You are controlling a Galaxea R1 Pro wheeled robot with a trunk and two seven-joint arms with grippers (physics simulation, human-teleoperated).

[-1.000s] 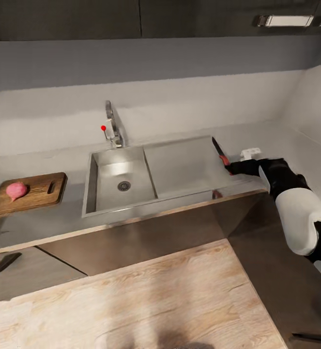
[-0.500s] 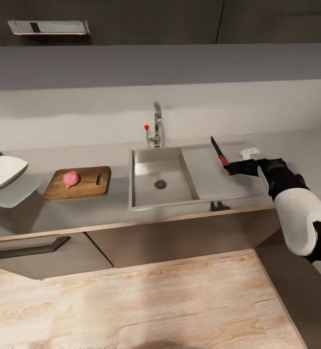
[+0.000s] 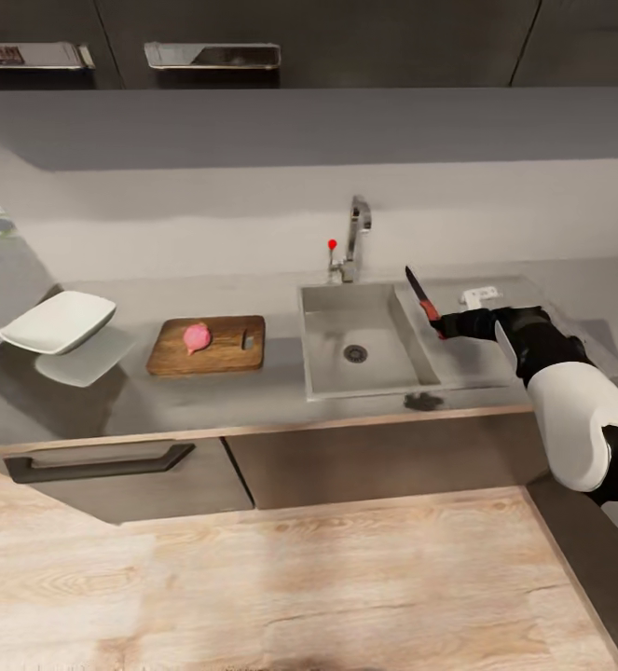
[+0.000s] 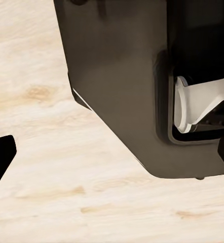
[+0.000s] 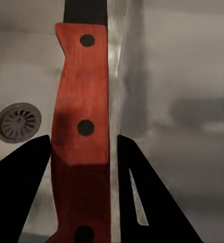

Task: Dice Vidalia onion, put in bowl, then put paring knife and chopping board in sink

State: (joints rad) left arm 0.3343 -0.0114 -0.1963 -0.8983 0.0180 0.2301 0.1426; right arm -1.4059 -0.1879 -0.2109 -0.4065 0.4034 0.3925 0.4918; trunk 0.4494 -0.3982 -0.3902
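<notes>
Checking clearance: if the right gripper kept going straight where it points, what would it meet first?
Probably the sink: the right gripper, shut on the red-handled knife, aims into the basin beside the drain. Depth unclear.

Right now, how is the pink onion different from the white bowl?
The onion is pink, small and roundish; the bowl is white, squarish, shallow and much wider. The onion lies on the chopping board, while the bowl sits past the board's far end from the sink. Both are on the countertop, untouched by any gripper.
</notes>
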